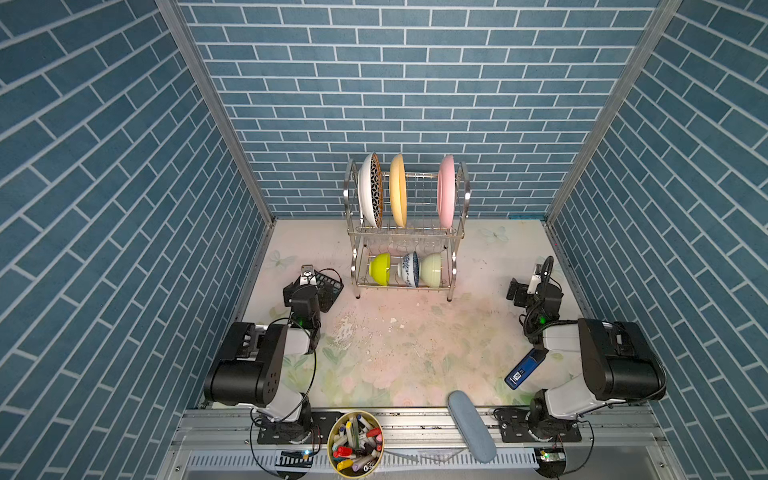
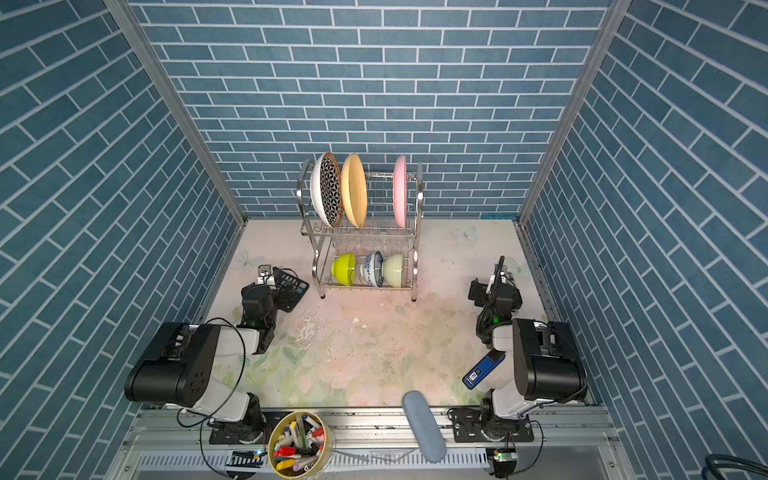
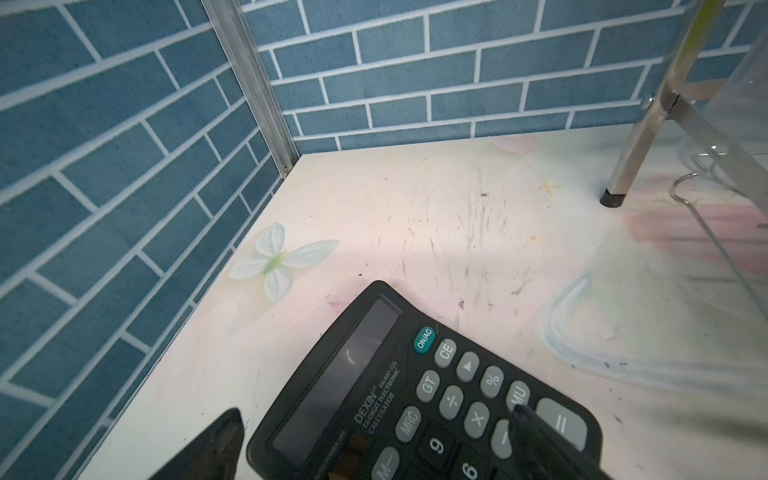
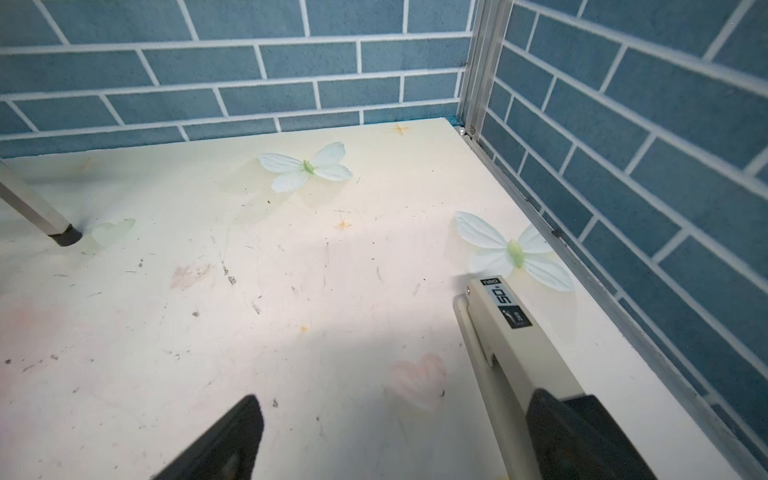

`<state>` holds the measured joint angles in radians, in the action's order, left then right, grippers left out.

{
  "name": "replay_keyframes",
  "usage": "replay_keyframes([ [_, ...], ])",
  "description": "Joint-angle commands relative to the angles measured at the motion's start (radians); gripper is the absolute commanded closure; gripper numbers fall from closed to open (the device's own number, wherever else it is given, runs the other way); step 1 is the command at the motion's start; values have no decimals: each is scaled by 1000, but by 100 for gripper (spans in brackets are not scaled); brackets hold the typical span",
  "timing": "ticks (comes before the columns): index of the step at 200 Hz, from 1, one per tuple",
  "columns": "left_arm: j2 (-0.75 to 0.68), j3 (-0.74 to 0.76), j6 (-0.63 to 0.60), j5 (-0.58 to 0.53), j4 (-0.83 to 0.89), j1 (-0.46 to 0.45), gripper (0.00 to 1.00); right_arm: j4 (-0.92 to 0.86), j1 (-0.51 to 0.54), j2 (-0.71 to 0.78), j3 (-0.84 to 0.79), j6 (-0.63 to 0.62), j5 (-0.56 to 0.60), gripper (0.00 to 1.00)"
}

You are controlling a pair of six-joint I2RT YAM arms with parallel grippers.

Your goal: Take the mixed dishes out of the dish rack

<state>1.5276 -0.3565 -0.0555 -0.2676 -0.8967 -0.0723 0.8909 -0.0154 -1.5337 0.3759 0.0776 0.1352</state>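
Start of task, nothing unloaded. Every dish in view sits in the rack (image 1: 409,237), which stands at the back of the surface (image 1: 415,353).

Left of rack: left pincer (image 3: 376,411) is low over a calculator (image 3: 365,386) and spread wide. One finger (image 3: 216,444) is off the calculator's edge, the other over the keys. It pinches nothing.

Rack top tier, left to right: star plate (image 1: 371,189), yellow plate (image 1: 398,190), pink plate (image 1: 446,191), all on edge in the slots. Star and yellow stand close together; pink stands apart at the rack's right end. Just under the top tier there are faint clear shapes, likely tumblers (image 2: 365,241), count unclear. Lower tier: lime bowl (image 1: 380,269), blue-white bowl (image 1: 409,270), pale-green bowl (image 1: 431,270), all on their sides and packed close.

Right of rack: right pincer (image 4: 399,399) is spread wide, empty and low over the surface. One finger is above a beige stapler (image 4: 494,316); cannot tell if it touches.

In front of rack, at the near edge: marker tub (image 1: 374,420) and grey case (image 1: 471,426). Neither is a task thing.

Step, as I judge it: the first reach. The next move calls for an arm to rise off the surface and swing in to the rack.
- Plates: come from above, pinch the rim, lift straight up until clear of the wires.
- Arm choice: the left arm suits the star plate, the right arm the pink plate.
- Bowls: they need drawing out the front of the rack under the top tier, which looks tight.
- Set-down: the bare surface in front of the rack looks suitable.
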Motion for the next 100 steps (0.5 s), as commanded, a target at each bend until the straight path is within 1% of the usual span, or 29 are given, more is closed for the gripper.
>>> replay_keyframes([
  [1,8,-11,9,-1,-18,3,0,-4,-4,-7,6,-22,-14,1],
  [100,8,-12,9,-2,-15,4,0,-7,-6,-8,8,-18,-17,1],
])
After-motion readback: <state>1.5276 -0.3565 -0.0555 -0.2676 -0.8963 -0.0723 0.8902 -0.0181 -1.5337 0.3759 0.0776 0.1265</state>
